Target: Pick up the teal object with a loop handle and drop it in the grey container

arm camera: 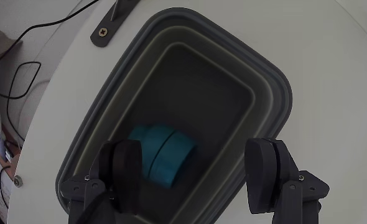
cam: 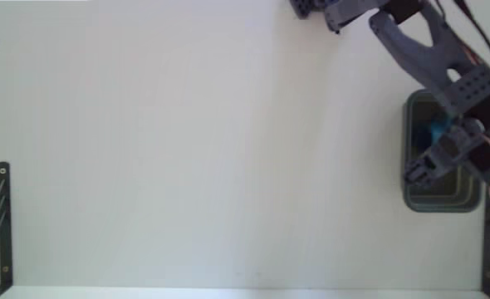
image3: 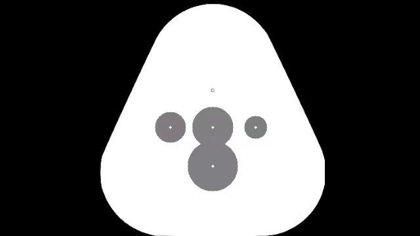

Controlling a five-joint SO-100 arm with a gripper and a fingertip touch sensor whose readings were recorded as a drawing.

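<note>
wrist view | pincer (arm camera: 196, 177) spread, empty; teal object (arm camera: 162, 155) inside grey container (arm camera: 277, 87)

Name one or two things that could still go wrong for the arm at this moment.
The open gripper hangs low over the grey container; lifting away at an angle, a finger might catch the rim and drag the bin. The teal object looks blurred, perhaps rolling, but it lies well inside the walls.

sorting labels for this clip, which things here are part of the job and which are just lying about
Part of the job:
teal object, lying inside the grey container
tool, open above the container

Just lying about:
black cables
black bracket
</note>
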